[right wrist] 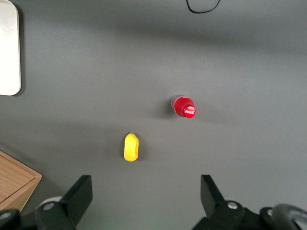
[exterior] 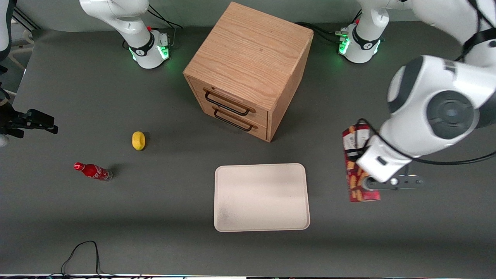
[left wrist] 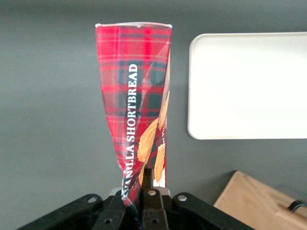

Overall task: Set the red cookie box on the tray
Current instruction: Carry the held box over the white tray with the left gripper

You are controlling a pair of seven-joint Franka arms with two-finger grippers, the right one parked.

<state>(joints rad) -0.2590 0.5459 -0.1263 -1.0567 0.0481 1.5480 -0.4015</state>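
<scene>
**Red cookie box gripped beside the tray**

Dark grey matting covers the whole table (exterior: 162, 217), on which a wooden two-drawer cabinet (exterior: 248, 66) is set near the middle, farther from the front camera than the tray (exterior: 261, 197). The tray, cream-white with rounded corners and a low rim, is seen lying flat with nothing on it.

The red cookie box (exterior: 354, 170) is found toward the working arm's end of the table, just beside the tray but apart from it, with grey surface showing between the two. The gripper (exterior: 368, 182) is placed over the box's middle, and much of the carton is hidden in the front view by the wrist. In the left wrist view the fingers (left wrist: 152, 206) are seen clamped around the middle of the box (left wrist: 136, 105), whose tartan carton is pinched and twisted there; the words "SHORTBREAD" and pictured tan cookies can be read along it. The box is lifted off the table.

Toward the parked arm's end, a small yellow object (exterior: 138, 140) and a small red soda bottle (exterior: 93, 171) are seen lying well apart from the tray, the bottle nearer to the front camera.
</scene>
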